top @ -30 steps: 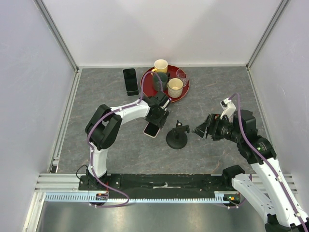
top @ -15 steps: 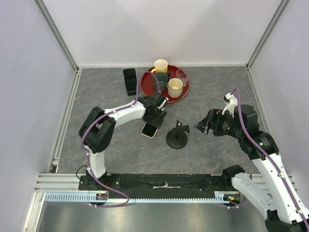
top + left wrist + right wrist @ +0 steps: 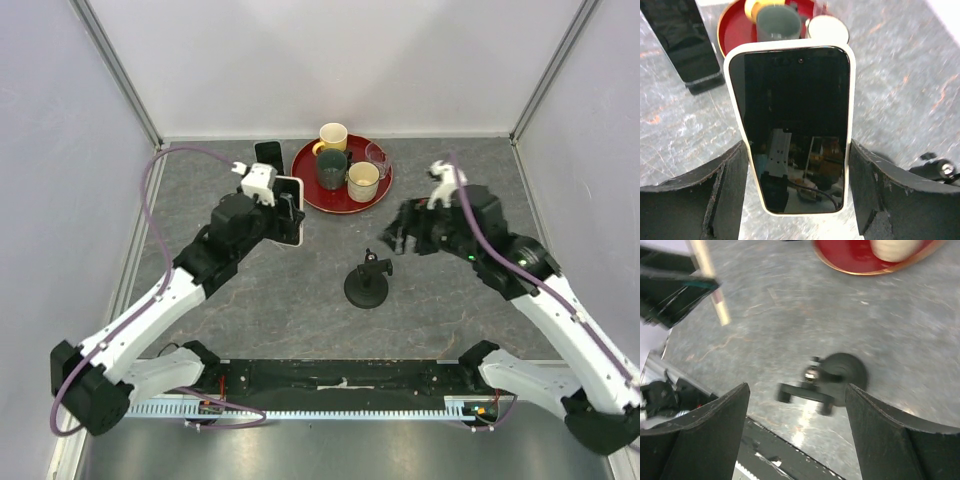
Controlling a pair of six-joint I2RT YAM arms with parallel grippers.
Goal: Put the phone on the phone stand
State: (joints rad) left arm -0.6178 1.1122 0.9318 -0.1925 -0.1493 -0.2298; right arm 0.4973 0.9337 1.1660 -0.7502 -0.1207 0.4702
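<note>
My left gripper (image 3: 285,213) is shut on the phone (image 3: 289,207), which has a black screen and a cream case edge, and holds it above the table left of the red tray. In the left wrist view the phone (image 3: 795,125) sits between my fingers (image 3: 730,185), screen facing the camera. The phone stand (image 3: 367,283), a black disc base with a short post, stands on the table at centre. My right gripper (image 3: 396,238) is open and empty, above and just behind the stand. The right wrist view shows the stand (image 3: 832,377) below my open jaws.
A red tray (image 3: 308,183) with several cups stands at the back centre. An all-black slab (image 3: 266,153) lies left of it, also in the left wrist view (image 3: 682,40). Side walls enclose the table. The rail (image 3: 340,375) runs along the near edge.
My left arm has lifted the phone off the table and swung it back and left. My right gripper has moved left and farther from its base, to above the stand.
</note>
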